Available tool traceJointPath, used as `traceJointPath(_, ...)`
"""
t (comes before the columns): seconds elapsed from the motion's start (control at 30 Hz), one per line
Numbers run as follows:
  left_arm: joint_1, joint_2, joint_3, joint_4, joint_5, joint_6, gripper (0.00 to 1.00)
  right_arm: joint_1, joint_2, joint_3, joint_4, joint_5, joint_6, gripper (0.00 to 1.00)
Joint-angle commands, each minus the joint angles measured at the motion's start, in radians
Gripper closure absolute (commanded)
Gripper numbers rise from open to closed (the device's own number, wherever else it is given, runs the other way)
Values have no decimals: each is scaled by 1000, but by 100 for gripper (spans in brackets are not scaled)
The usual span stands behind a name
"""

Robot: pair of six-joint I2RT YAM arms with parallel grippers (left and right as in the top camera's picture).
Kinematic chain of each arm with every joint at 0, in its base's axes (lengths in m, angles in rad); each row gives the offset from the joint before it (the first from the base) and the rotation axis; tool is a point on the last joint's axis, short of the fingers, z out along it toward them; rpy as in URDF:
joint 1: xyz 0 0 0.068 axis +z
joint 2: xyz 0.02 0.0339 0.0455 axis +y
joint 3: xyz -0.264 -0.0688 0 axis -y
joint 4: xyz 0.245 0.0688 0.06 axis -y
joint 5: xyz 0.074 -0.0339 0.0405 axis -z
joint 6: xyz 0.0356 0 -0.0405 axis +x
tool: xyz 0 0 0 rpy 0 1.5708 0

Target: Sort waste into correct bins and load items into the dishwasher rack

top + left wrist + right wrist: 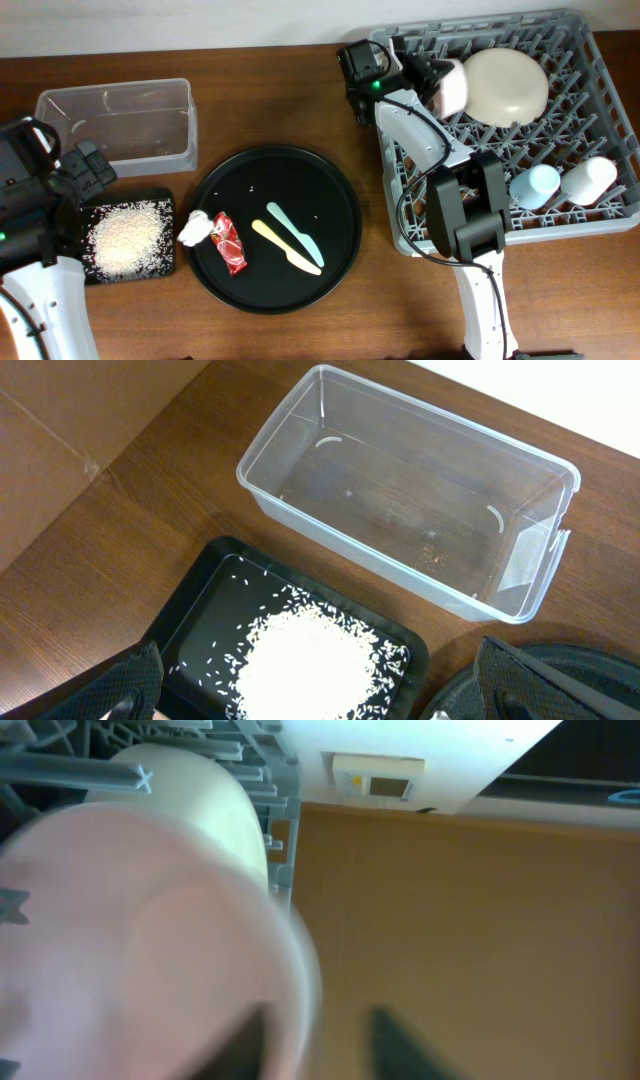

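The grey dishwasher rack [600, 60] holds the cream plate [510, 85], the pinkish bowl [452, 90], the light blue cup [535, 185] and the white cup [590, 178]. My right gripper [436, 76] is at the bowl; in the right wrist view its fingers [320, 1030] stand apart astride the bowl's rim [150, 940]. My left gripper [85, 175] is open and empty above the black tray [205, 610] with the rice heap [310, 670]. The clear tub [400, 575] is empty. Tissue [194, 230], red wrapper [229, 244], yellow utensil [285, 247] and mint utensil [295, 234] lie on the round tray.
The large round black tray [330, 190] sits mid-table between the bins and the rack. The clear tub [190, 130] stands behind the black tray [165, 200] with rice [125, 240] at the left. The right arm reaches over the rack's left side.
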Motion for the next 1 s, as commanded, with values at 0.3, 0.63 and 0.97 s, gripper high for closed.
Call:
traceJointPath(0.3,6,-18,6,-1,11,-13,1,90,-24,-6,611,134,-454,12)
traceJointPath(0.63,6,-18,6,-1,11,-13,1,116,-21,-6,718,149,-579,12)
traceJointPath(0.97,6,-18,6,-1,11,-13,1,84,-24,-6,903,181,-536,7)
